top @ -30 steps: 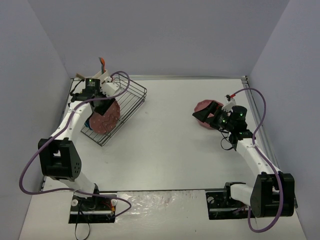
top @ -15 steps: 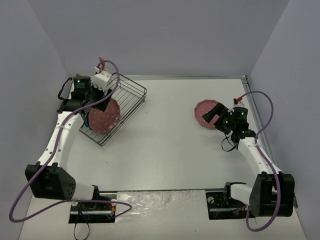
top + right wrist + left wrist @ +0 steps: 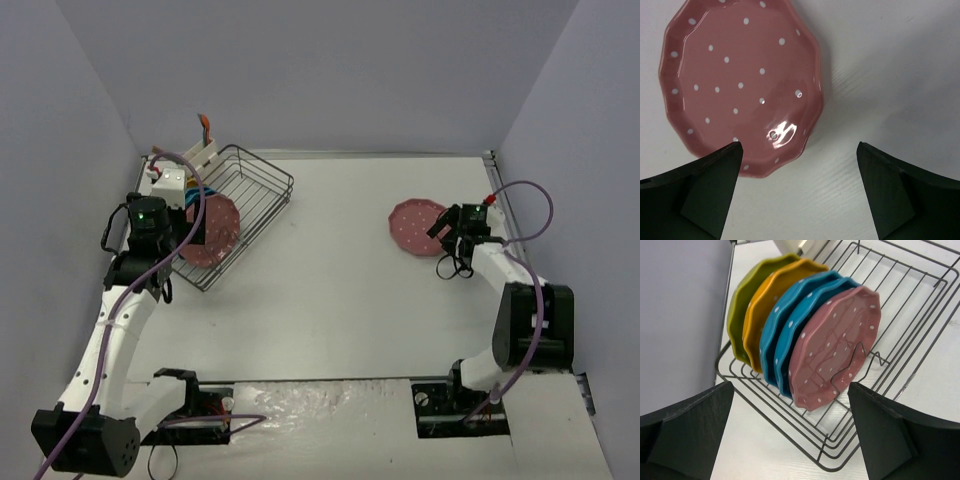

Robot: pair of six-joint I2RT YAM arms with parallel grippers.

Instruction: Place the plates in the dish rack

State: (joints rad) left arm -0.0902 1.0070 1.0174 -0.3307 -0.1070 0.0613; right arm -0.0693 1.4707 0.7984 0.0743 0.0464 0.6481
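Observation:
The dish rack (image 3: 262,190) stands at the back left with several plates upright in it. In the left wrist view they run yellow-green (image 3: 740,310), orange-yellow (image 3: 760,315), teal (image 3: 787,325) and, nearest the front, pink (image 3: 835,345). My left gripper (image 3: 168,255) (image 3: 790,440) hangs open above the rack's near corner (image 3: 830,470), holding nothing. Another pink plate (image 3: 415,225) (image 3: 740,85) lies flat on the table at the right. My right gripper (image 3: 445,235) (image 3: 800,195) is open at that plate's edge, its left finger over the rim.
A white utensil caddy (image 3: 205,155) sits at the rack's far corner, close to the left wall. The right wall and the table's metal edge strip (image 3: 500,200) run just behind my right arm.
My left gripper has opened, let go of the pink plate in the rack and drawn back toward me. My right arm has pulled back to the table plate's right edge.

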